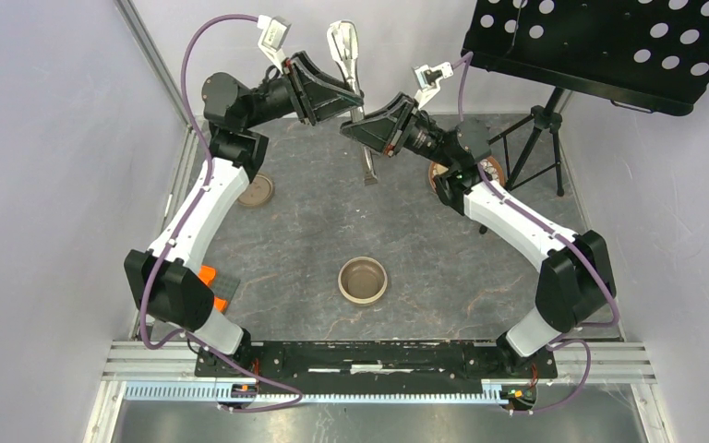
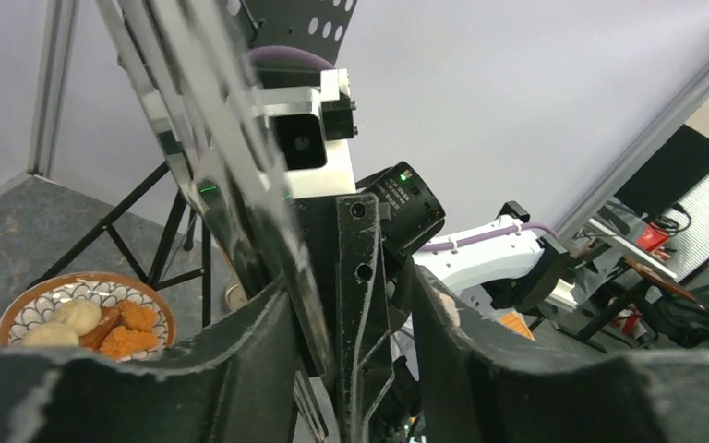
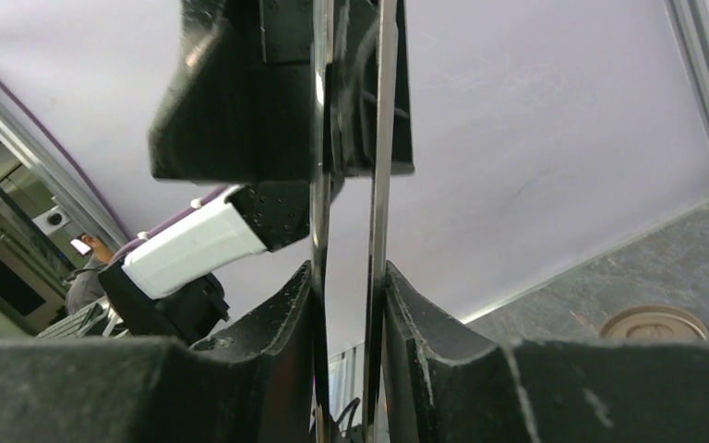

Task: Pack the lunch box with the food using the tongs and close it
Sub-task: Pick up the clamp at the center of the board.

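The tongs (image 1: 367,161) hang upright above the back of the table, between my two raised grippers. My right gripper (image 1: 362,129) is shut on them: in the right wrist view both slim arms of the tongs (image 3: 378,138) are pressed between the pads of my right gripper (image 3: 349,341). My left gripper (image 1: 343,92) stands open higher up around the tongs (image 2: 240,185); one finger (image 2: 268,360) lies against them and the other (image 2: 452,360) is apart. The food (image 2: 102,323), orange chunks and pale buns, lies on a patterned plate (image 2: 28,309). The round lunch box (image 1: 363,280) sits open mid-table.
A round lid (image 1: 257,191) lies at the back left, seen also as the lid (image 3: 654,323) in the right wrist view. The plate (image 1: 493,168) is mostly hidden under my right arm. A black perforated board on a tripod (image 1: 609,46) stands back right. An orange block (image 1: 208,275) sits by the left arm.
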